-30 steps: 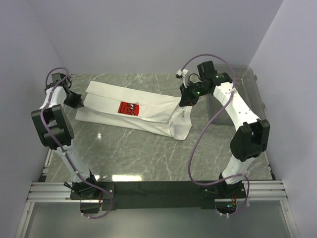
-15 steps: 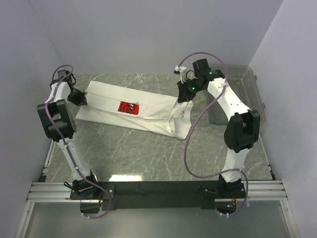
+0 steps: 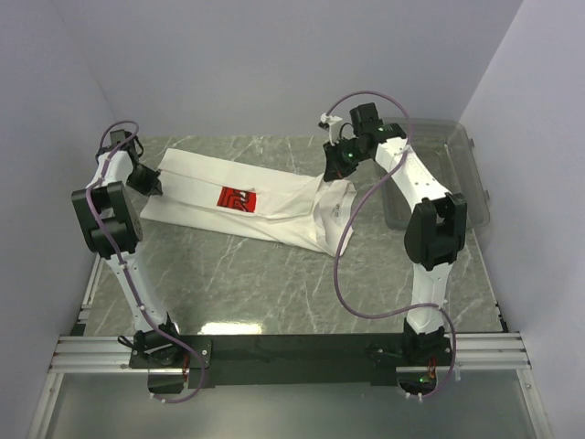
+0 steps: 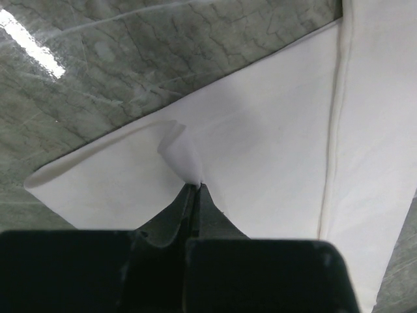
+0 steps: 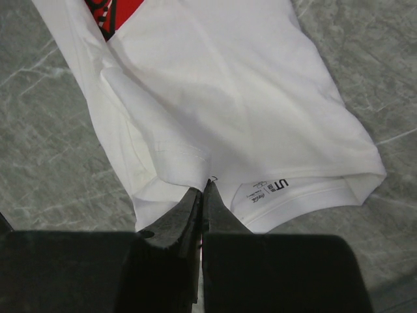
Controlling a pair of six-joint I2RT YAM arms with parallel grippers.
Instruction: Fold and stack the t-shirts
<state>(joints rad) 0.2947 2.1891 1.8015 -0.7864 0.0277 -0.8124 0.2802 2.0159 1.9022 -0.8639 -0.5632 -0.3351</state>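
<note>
The table carries one white t-shirt, stretched as a long narrow band along the far edge, from the far left corner to just short of the grey bin at the far right. The left gripper is clenched on a small peak of cloth at the hem end. The right gripper is clamped on a folded edge beside the collar label. The red print faces up, left of the middle. To my eye it is thin, light, limp cotton that will sag between the two holds. It's better taken at edges or corners, through every layer, since a shallow pinch could slip.
</note>
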